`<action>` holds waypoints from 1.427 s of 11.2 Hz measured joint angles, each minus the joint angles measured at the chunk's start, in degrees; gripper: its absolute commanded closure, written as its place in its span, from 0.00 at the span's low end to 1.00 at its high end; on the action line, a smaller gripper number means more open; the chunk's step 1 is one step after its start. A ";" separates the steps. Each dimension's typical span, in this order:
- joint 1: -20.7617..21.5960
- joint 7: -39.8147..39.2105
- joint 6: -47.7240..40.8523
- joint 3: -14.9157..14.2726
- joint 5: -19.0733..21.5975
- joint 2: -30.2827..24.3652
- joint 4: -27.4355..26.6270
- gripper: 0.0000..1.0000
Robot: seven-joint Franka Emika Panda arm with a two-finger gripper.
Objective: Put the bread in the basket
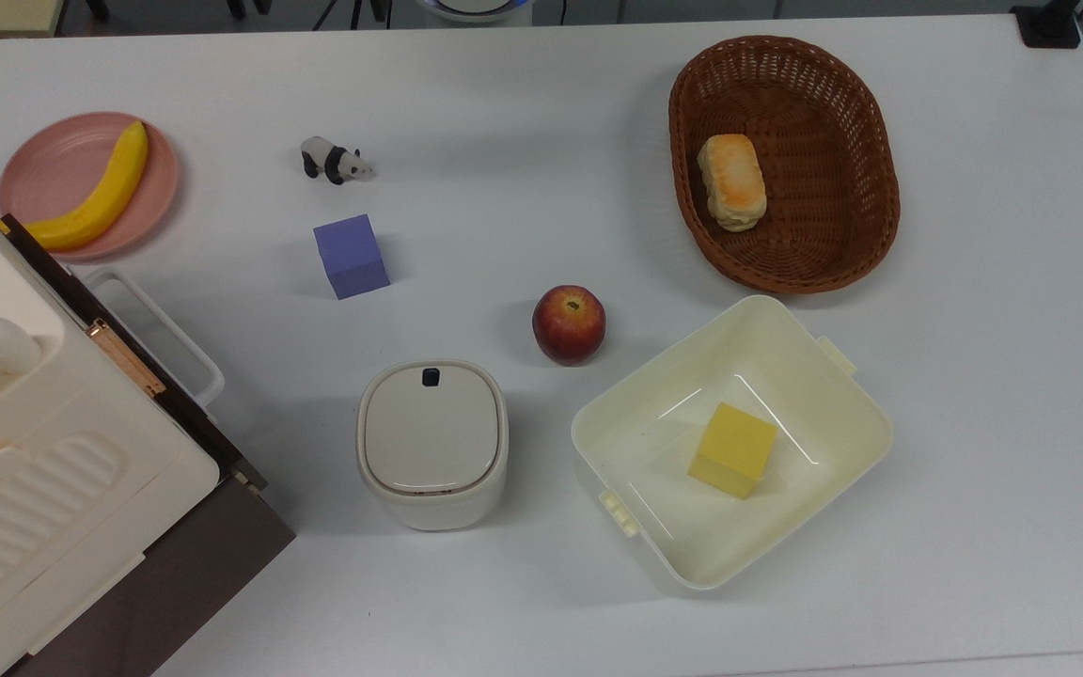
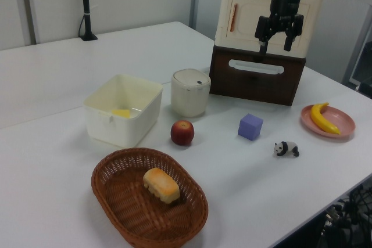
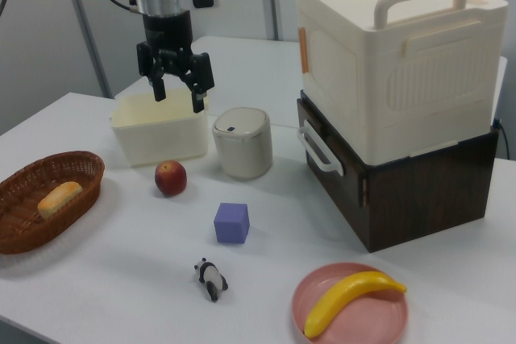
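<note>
The bread [image 1: 732, 181], a small bun with a toasted orange top, lies inside the dark woven basket [image 1: 842, 235] at the top view's upper right. In the left view the bread [image 2: 161, 184] rests in the basket [image 2: 116, 201] near the front; in the right view the bread [image 3: 60, 197] and basket [image 3: 24, 231] sit at the far left. My gripper [image 2: 274, 45] hangs open and empty high above the table, well away from the basket. The right view has the gripper [image 3: 178, 98] in front of the cream tub.
A cream tub [image 1: 842, 414] holds a yellow cube [image 1: 732, 449]. Nearby stand an apple [image 1: 569, 323], a lidded white canister [image 1: 431, 442], a purple cube [image 1: 351, 255] and a toy panda [image 1: 335, 160]. A banana lies on a pink plate [image 1: 34, 160]. A cream box on a dark cabinet [image 3: 403, 159] is the tall obstacle.
</note>
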 measured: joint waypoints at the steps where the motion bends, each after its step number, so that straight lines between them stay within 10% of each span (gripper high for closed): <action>1: 0.02 -0.71 0.90 0.01 0.03 0.20 0.02 0.00; 10: 1.10 -3.82 5.05 0.79 0.72 1.67 -0.17 0.00; 16: 7.33 -3.55 24.13 1.15 1.95 -5.90 -23.78 0.00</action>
